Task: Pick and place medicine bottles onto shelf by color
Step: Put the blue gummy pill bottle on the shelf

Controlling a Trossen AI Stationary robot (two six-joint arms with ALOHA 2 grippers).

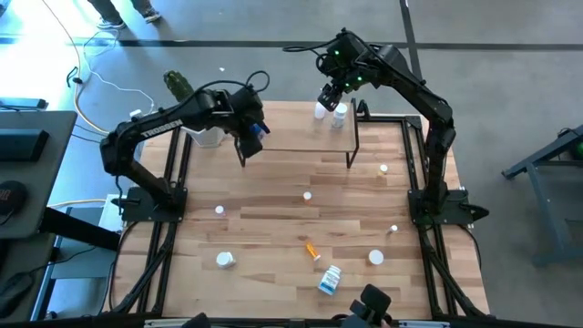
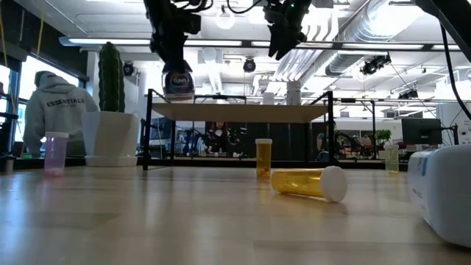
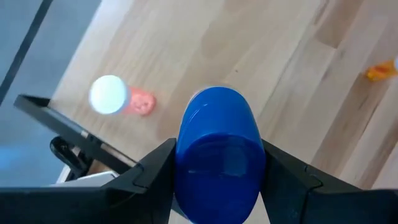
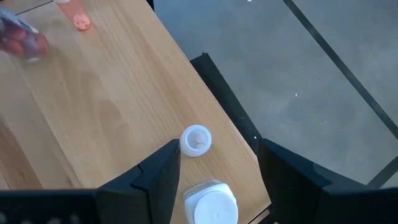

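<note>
My left gripper [image 1: 252, 133] is shut on a blue medicine bottle [image 3: 217, 155] and hangs above the left end of the shelf [image 2: 243, 112]. A small pinkish bottle with a white cap [image 3: 118, 98] stands on the shelf top below it. My right gripper [image 1: 330, 96] is open, high above the shelf's far right corner, where two white bottles [image 4: 196, 139] [image 4: 214, 204] stand upright on the plank. More bottles rest on the table: an orange one on its side [image 2: 309, 182], an upright orange one [image 2: 263, 157] and a pink one [image 2: 55, 152]. My left gripper pinches the blue bottle's body [image 3: 186, 155] between its two fingers, one on each side. The fingers point down from above. The bottle is lifted clear and hangs below the fingers [image 2: 176, 82], above the shelf top.
A white pot with a green cactus [image 2: 110, 110] stands by the shelf's left end. Several small bottles lie scattered over the near table, among them a white one [image 1: 225, 260] and a white-and-blue one [image 1: 330, 280]. A person in a grey hoodie [image 2: 51, 110] stands beyond the table.
</note>
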